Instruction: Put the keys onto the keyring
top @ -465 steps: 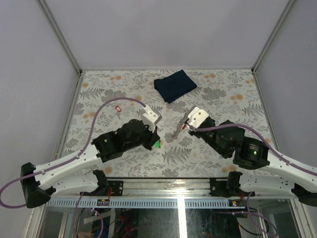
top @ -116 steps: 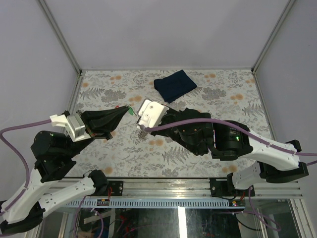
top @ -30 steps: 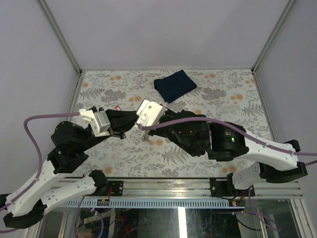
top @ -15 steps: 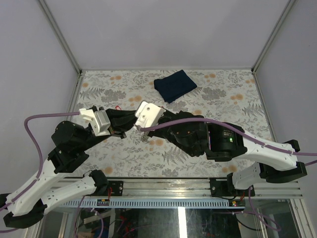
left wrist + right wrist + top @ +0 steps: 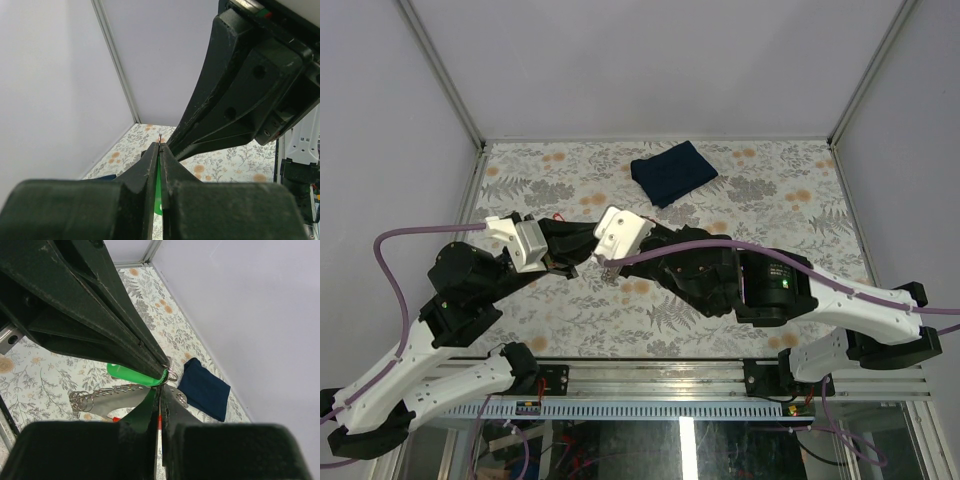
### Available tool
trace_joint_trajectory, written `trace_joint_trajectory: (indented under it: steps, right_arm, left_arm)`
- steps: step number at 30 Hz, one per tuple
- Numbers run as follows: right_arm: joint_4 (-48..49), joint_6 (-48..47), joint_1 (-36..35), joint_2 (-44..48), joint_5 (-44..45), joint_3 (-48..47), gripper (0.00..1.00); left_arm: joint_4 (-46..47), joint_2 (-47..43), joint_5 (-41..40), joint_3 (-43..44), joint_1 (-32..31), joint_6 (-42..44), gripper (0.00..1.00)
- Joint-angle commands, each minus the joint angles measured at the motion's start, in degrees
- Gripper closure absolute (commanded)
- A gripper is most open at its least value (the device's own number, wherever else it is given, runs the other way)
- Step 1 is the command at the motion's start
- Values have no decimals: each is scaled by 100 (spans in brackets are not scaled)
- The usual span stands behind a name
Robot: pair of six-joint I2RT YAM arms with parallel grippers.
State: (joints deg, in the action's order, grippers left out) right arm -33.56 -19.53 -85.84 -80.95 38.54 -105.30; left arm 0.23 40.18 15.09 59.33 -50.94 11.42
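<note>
My left gripper (image 5: pixel 160 144) is shut on the green-headed key (image 5: pixel 159 186), and only a sliver of green shows between its fingers. In the right wrist view that green key head (image 5: pixel 131 375) sticks out of the left fingers, with a small metal ring (image 5: pixel 172 375) at its tip. My right gripper (image 5: pixel 160 390) is shut just below it, a red strip between its jaws. The silvery keyring (image 5: pixel 100 399) with its chain hangs there. From above, the left gripper (image 5: pixel 588 256) and right gripper (image 5: pixel 608 268) meet tip to tip over the table's middle left.
A folded dark blue cloth (image 5: pixel 673 171) lies at the back centre of the floral table (image 5: pixel 770 200). A small red loop (image 5: pixel 558 215) lies on the table behind the left arm. Grey walls close in the left, back and right sides.
The left arm has risen well up, bringing its fingertips closer to the right gripper. Both grippers stay shut on what they hold.
</note>
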Motion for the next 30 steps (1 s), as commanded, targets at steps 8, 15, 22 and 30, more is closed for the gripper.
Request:
trace_joint_trajectory:
  steps: [8,15,22,30]
  right_arm:
    - [729,-95,5,359,270,25,100]
    - [891,-79,-1,429,338,70,100]
    - [896,-59,-1,431,206,56,100]
    - [748,-40,-1,341,73,-23,100]
  left_arm:
    - [188,-27,-50,44,31,-20,100]
    - [188,-44,-46,35,31,-10,100]
    - [179,-37,-76,42,30,-6,100]
    - [203,-35,-58,96,31,-2,100]
